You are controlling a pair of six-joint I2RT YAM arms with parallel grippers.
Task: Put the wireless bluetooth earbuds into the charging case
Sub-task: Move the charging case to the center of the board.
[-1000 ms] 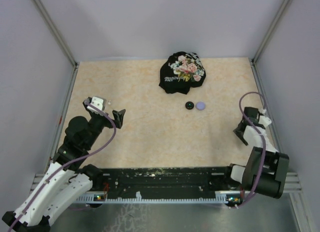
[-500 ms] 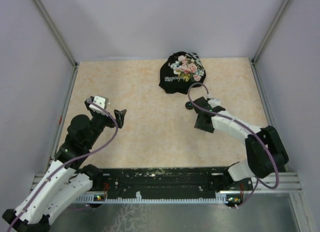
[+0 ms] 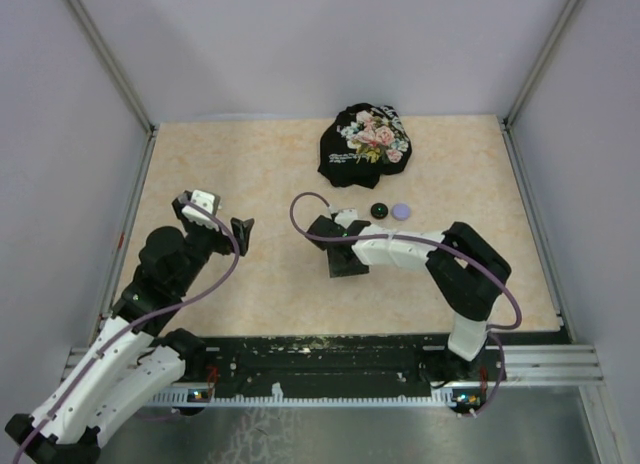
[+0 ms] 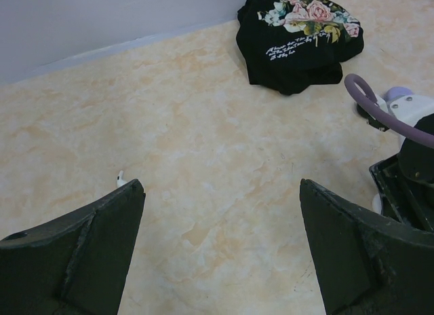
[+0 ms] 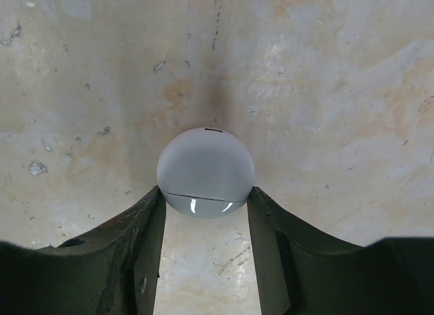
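At the near middle of the pale marbled surface [image 3: 250, 164], the right arm has just swung in from its own edge. The right end effector [image 5: 205, 193] now hangs low over a bare patch. Its jaws are part-closed and pressed against both sides of a glossy pale grey round case [image 5: 205, 169] with a seam around it. I take that for the charging case, brought over for loading.

To the left, the left end effector [image 4: 220, 213] has barely stirred and is spread wide, holding nothing. A tiny white earbud [image 4: 120, 180] lies just beside one of its fingers.

Further back, a small black round puck [image 3: 378, 211] and a lavender round puck [image 3: 401, 210] sit side by side where they were. Beyond them lies the crumpled black floral cloth [image 3: 364, 144].
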